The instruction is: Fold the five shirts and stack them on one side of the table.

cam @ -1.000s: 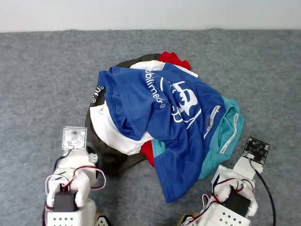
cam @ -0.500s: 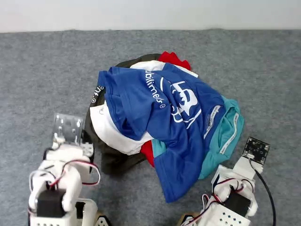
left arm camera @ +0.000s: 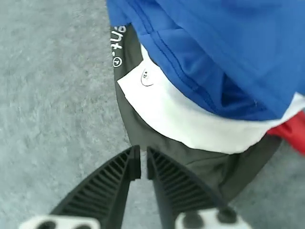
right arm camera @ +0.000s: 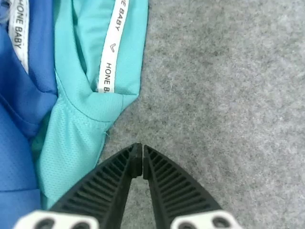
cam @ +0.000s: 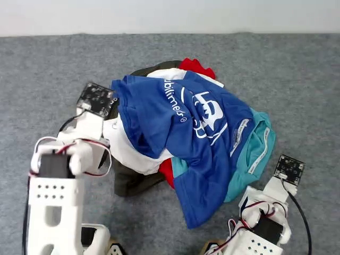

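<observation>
We free the blue shirt first
Left end effector is barely open and right end effector is shut; we'd spread the left, centre left, pinching one layer

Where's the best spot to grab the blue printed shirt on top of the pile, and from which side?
Grip the blue printed shirt by its loose corner nearest the arms, coming from the arms' side. That end trails off the pile onto the bare grey mat, so the jaws would probably pinch only one shirt. The right gripper is closest.
</observation>
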Robot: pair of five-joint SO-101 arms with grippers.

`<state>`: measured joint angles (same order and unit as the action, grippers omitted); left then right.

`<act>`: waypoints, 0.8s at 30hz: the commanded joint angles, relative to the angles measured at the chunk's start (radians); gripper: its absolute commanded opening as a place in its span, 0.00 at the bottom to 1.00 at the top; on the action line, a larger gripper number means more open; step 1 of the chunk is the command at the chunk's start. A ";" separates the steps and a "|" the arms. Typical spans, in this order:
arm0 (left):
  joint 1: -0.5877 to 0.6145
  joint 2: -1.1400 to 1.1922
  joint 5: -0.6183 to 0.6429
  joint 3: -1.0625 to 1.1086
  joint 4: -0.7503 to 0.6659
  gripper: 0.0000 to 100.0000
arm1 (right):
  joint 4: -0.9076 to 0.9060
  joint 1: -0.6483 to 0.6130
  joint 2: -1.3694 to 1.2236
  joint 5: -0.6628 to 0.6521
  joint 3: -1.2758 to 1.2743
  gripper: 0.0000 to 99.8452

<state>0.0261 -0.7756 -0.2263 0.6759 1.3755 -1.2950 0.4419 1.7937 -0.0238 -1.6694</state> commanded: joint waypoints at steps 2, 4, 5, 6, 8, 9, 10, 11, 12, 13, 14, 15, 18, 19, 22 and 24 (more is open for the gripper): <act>-0.063 0.018 -0.032 -0.065 0.025 0.16 | -0.002 0.012 0.002 -0.009 -0.015 0.01; -0.126 0.023 -0.031 -0.065 0.034 0.22 | -0.002 0.012 0.002 -0.009 -0.015 0.01; -0.157 0.025 -0.029 -0.065 0.034 0.25 | -0.002 0.012 0.002 -0.009 -0.015 0.01; -0.184 0.025 -0.029 -0.065 0.029 0.27 | -0.002 0.012 0.002 -0.009 -0.015 0.01; -0.222 0.028 -0.017 -0.068 0.009 0.29 | -0.002 0.012 0.002 -0.009 -0.015 0.01; -0.233 0.028 -0.006 -0.071 -0.005 0.29 | -0.002 0.012 0.002 -0.009 -0.015 0.01; -0.242 0.038 -0.003 -0.073 -0.017 0.29 | -0.002 0.012 0.002 -0.009 -0.015 0.01; -0.247 0.058 -0.002 -0.084 -0.020 0.29 | -0.002 0.012 0.002 -0.009 -0.015 0.01; -0.247 0.084 0.000 -0.099 -0.020 0.29 | -0.002 0.012 0.002 -0.009 -0.015 0.01; -0.249 0.121 0.000 -0.119 -0.017 0.29 | -0.002 0.012 0.002 -0.009 -0.015 0.01; -0.250 0.161 0.000 -0.142 -0.014 0.29 | -0.002 0.012 0.002 -0.009 -0.015 0.01; -0.255 0.204 0.000 -0.168 -0.014 0.29 | -0.002 0.012 0.002 -0.009 -0.015 0.01; -0.285 0.324 0.000 -0.242 -0.012 0.30 | -0.002 0.012 0.002 -0.009 -0.015 0.01; -0.301 0.356 0.000 -0.262 -0.012 0.31 | -0.002 0.012 0.002 -0.009 -0.015 0.01; -0.353 0.453 0.002 -0.315 -0.012 0.32 | -0.002 0.012 0.002 -0.009 -0.015 0.01; -0.374 0.514 0.002 -0.334 -0.020 0.32 | -0.002 0.012 0.002 -0.009 -0.015 0.01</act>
<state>-0.3145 -0.3199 -0.2355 0.4135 1.3802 -1.2950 0.4419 1.7937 -0.0238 -1.6694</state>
